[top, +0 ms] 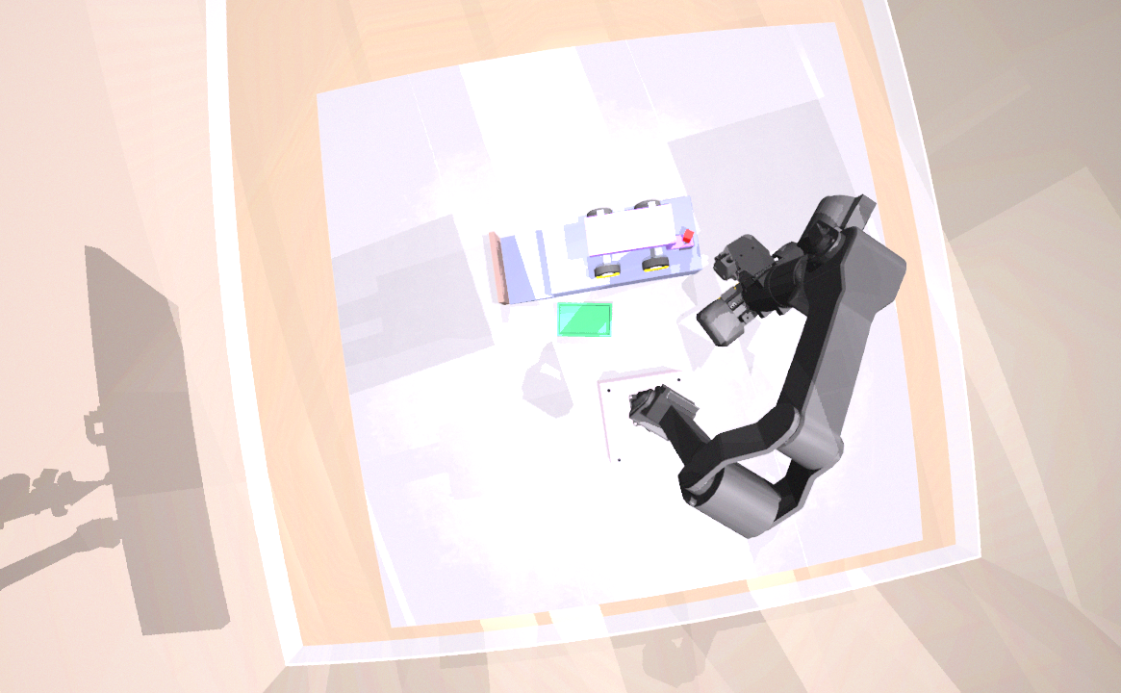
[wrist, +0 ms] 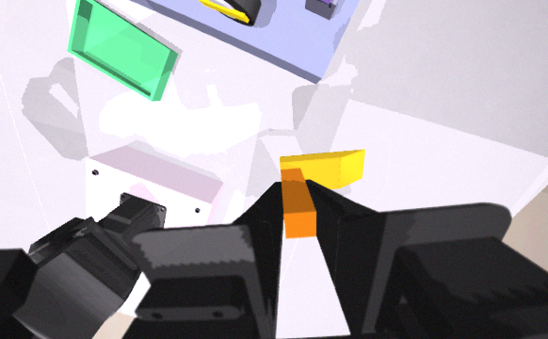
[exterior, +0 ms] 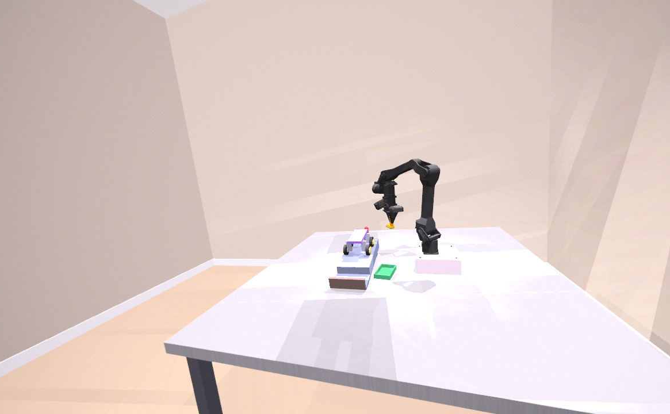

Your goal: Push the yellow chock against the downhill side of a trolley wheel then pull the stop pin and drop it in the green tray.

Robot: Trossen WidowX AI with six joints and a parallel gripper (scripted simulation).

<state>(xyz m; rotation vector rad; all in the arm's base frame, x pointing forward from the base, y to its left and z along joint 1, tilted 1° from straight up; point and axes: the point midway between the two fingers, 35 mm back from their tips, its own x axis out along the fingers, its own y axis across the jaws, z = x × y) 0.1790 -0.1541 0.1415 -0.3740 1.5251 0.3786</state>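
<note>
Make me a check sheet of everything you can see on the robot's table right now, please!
Surface: pale table, patchy light and shadows.
Trolley: on the ramp, wheels on the slope.
Stop pin: red head at the trolley's uphill end, not yet pulled.
Chock: lifted above the table, not at any wheel yet.
Green tray: beside the ramp, nothing inside.
Clutter: nothing seen.
Hand: shut on the chock's orange handle, off the ramp's uphill end.
Cables: nothing seen.
Surroundings: beige walls, wood floor.
</note>
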